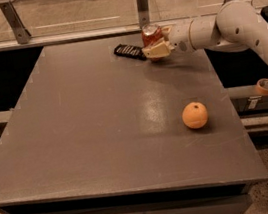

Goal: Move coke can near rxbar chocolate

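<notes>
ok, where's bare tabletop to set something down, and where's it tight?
Free: the whole left half and front of the table, from the rxbar chocolate to the near edge; also the middle between it and the orange. Tight: far edge right of centre, where the claw is releasing the coke can just right of the bar.

table [103,134]: grey flat top | far edge, right of middle: rxbar chocolate [129,52] lying flat | near right edge, front half: orange [195,115] | gripper [156,47]: over far edge just right of the bar, opening to release coke can [151,34], contact with top unclear
</notes>
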`<state>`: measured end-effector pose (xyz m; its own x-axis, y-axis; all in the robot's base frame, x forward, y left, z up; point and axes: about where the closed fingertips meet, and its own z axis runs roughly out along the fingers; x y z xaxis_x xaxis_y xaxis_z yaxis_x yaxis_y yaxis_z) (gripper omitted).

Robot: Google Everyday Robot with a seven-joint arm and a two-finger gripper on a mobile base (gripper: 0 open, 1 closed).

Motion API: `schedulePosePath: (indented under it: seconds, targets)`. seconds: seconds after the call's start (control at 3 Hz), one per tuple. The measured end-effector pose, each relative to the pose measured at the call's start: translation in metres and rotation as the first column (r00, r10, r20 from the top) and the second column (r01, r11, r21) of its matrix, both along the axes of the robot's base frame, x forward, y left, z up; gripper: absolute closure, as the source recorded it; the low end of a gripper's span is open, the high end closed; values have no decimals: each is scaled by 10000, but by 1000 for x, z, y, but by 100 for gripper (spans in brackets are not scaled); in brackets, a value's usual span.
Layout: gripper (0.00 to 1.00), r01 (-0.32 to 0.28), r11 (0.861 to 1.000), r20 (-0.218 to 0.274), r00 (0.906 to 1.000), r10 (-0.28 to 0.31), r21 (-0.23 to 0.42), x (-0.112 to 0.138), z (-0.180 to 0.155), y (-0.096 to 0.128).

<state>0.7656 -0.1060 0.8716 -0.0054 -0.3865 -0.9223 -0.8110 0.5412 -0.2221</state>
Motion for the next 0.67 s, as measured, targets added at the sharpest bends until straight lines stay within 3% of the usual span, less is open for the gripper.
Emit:
schedulePosePath:
  seconds: [0.67]
  targets:
    - [12, 201, 9995, -278, 9994, -195, 241, 1, -10, -3]
